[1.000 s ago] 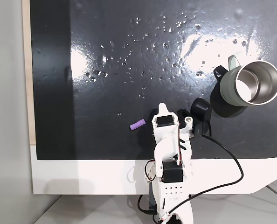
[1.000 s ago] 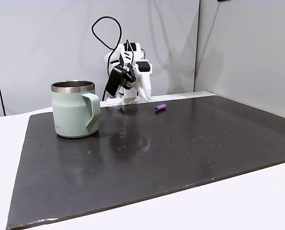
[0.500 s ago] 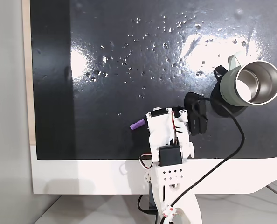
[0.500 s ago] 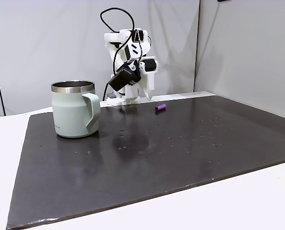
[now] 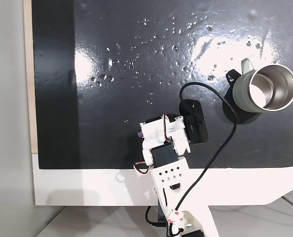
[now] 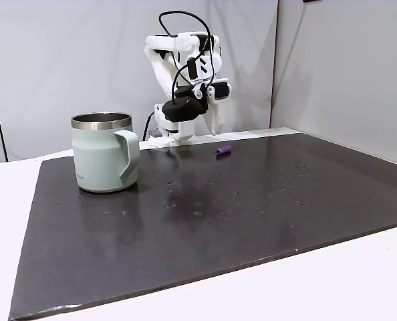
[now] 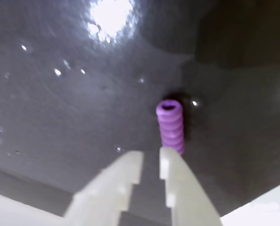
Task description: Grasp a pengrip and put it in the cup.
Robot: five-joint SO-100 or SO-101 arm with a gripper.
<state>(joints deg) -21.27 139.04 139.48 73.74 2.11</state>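
Note:
The light-purple ribbed pengrip [image 7: 170, 126] lies on the black mat just beyond my gripper [image 7: 151, 157] in the wrist view, slightly right of the fingertips and apart from them. The two pale fingers stand almost together with only a thin slit and nothing between them. In a fixed view from the side, the gripper [image 6: 213, 131] hangs pointing down a little above and left of the pengrip [image 6: 223, 150]. From above, the arm covers most of the pengrip [image 5: 141, 134]. The grey-green cup [image 5: 265, 89] stands upright far to the right, steel inside showing; it is also the cup [image 6: 105, 152] at the left.
The black mat [image 5: 112, 74] is glossy with small specks and glare patches. A black cable [image 5: 220, 143] loops from the arm past the black wrist camera [image 5: 193, 126] near the cup. The white table edge [image 5: 87, 187] runs below the mat.
The arm has risen from its folded pose and swung left in the top view, bringing the gripper over the pengrip. The pengrip and cup have not moved.

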